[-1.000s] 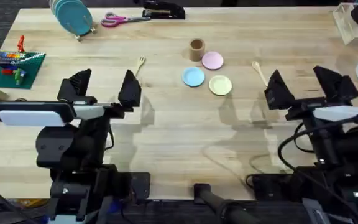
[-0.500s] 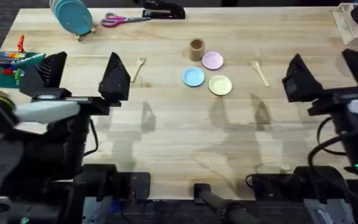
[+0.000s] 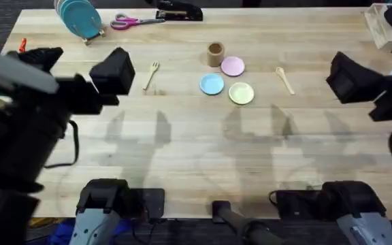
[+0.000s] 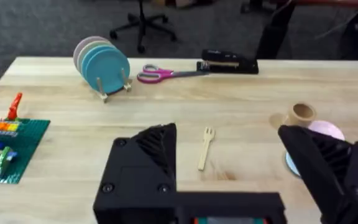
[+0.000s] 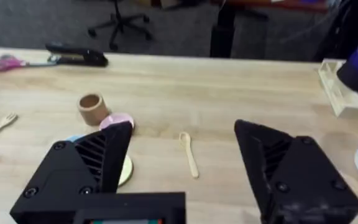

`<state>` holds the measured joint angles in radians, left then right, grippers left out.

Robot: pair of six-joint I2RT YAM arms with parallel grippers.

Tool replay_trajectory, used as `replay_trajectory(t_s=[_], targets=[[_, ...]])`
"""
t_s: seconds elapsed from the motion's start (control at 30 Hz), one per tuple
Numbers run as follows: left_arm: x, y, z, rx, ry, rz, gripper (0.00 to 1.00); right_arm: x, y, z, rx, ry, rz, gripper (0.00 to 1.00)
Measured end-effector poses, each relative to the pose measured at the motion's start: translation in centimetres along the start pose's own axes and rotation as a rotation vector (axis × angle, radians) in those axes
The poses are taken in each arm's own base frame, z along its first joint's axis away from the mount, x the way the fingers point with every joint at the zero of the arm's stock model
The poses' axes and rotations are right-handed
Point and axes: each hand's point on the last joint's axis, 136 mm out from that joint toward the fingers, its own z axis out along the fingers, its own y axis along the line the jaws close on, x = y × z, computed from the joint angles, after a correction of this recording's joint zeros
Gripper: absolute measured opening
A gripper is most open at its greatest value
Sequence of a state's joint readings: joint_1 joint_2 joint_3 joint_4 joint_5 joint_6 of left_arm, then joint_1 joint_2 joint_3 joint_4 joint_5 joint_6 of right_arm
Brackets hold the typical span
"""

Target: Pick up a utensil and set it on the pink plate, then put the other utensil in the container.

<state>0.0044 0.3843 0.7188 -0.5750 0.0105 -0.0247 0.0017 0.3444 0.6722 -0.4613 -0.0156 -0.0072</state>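
table (image 3: pixel 196 156): one fork (image 3: pixel 151 75), one spoon (image 3: pixel 284 79), three plates, one cup (image 3: pixel 215 54).

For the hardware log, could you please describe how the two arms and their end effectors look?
Both arms are black with white link covers and black cables at their bases. The left end effector and right end effector each have two wide, angular matte-black fingers, ribbed on the inner faces, with small screws.

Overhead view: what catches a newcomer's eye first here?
The two arms, large and dark at the table's side edges, left gripper and right gripper both open and empty. Between them sits a cluster: cup, pink plate, blue plate, yellow plate, flanked by the fork and spoon.
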Motion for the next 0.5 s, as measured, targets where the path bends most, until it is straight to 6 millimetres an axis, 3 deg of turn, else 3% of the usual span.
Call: replay_trajectory(t_s=[0.27, 0.5], targets=[[-0.6, -0.1, 1.4, 0.001, 0.197, -0.001, 0.993, 0.0, 0.1, 0.3, -0.008, 0.195, 0.010, 0.998], [0.2, -1.0, 3.6, 0.056, 0.388, 0.007, 0.993, 1.4, 0.1, 1.4, -0.010, 0.420, 0.022, 0.997]])
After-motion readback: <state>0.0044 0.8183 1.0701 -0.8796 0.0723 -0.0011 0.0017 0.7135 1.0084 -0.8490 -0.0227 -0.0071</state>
